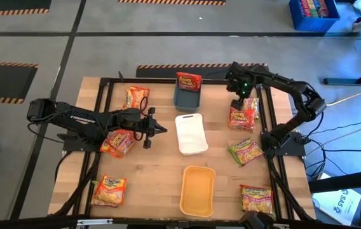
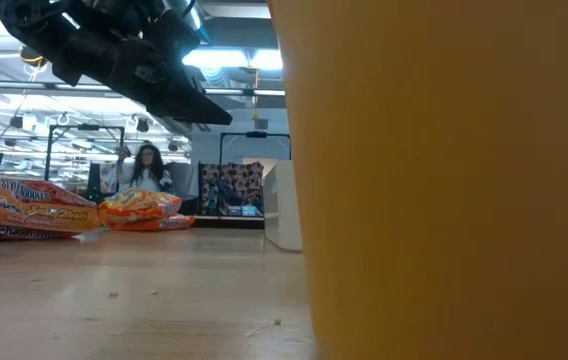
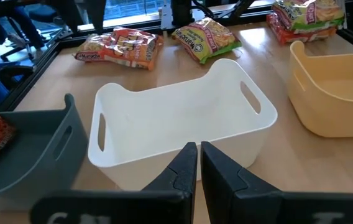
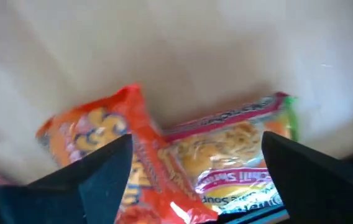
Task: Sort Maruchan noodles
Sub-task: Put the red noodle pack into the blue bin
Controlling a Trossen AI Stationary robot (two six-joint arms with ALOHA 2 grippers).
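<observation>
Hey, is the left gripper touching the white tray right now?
Apart. In the left wrist view, the left gripper has its fingers shut, tips short of the white tray; the high view shows bare table between them.

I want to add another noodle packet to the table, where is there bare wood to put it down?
Bare wood lies between the yellow tray, the white tray and the bottom-left packet. It is crowded under the right gripper, where packets overlap, and beside the left gripper.

The left claw (image 1: 161,129) is pointing toward three o'clock with fingers pressed together; the right claw (image 1: 239,104) is hanging at one o'clock, fingers spread wide.
</observation>
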